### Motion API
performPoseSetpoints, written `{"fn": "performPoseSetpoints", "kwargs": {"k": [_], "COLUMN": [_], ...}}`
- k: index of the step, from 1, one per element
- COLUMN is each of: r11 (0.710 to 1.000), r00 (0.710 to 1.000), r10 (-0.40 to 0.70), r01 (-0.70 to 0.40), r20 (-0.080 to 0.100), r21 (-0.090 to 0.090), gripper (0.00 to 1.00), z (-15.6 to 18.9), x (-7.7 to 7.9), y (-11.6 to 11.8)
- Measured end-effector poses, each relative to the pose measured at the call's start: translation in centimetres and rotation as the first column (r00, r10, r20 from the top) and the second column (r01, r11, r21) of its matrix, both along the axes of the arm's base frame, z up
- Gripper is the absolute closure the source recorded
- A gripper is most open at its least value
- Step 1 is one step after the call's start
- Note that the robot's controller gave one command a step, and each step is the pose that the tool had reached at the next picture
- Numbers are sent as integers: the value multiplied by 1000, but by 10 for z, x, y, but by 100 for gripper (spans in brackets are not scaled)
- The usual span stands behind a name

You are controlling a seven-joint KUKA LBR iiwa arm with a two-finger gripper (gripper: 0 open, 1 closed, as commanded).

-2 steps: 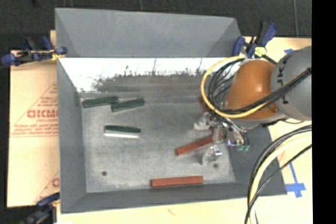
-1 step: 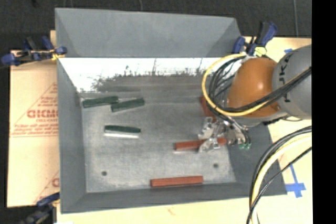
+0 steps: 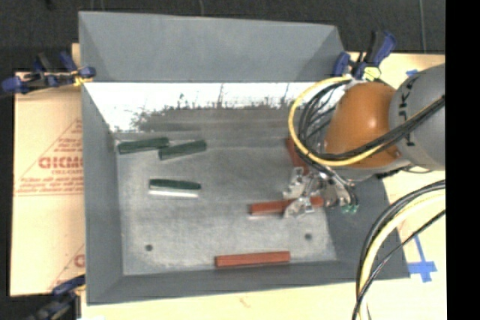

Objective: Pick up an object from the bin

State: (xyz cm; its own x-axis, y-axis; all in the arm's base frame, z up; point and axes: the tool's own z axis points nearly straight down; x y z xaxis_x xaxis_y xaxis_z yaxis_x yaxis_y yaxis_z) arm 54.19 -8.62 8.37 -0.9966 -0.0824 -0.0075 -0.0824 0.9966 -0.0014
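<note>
Because the grey bin (image 3: 105, 183) has sloping walls, its few loose things lie flat on the level floor, two of them nearly touching. The arm (image 3: 360, 124), under its orange cover, leans in over the right wall to bring its wrist low. A long red-brown bar (image 3: 253, 259) lies along the front edge, and dark green bars (image 3: 174, 184) lie at the left, out of the arm's way. The hand (image 3: 304, 200) is down at the right end of a short red-brown bar (image 3: 264, 209) on the right of the floor, probably the piece to be picked. Whether the hand is apart or together I cannot tell.
</note>
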Motion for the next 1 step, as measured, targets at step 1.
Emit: {"fn": "performPoseSetpoints", "kwargs": {"k": [1], "r11": [1000], "r00": [1000], "r10": [0], "r01": [0], "r20": [-5], "r21": [1], "gripper": [100], "z": [4], "x": [-1], "y": [0]}}
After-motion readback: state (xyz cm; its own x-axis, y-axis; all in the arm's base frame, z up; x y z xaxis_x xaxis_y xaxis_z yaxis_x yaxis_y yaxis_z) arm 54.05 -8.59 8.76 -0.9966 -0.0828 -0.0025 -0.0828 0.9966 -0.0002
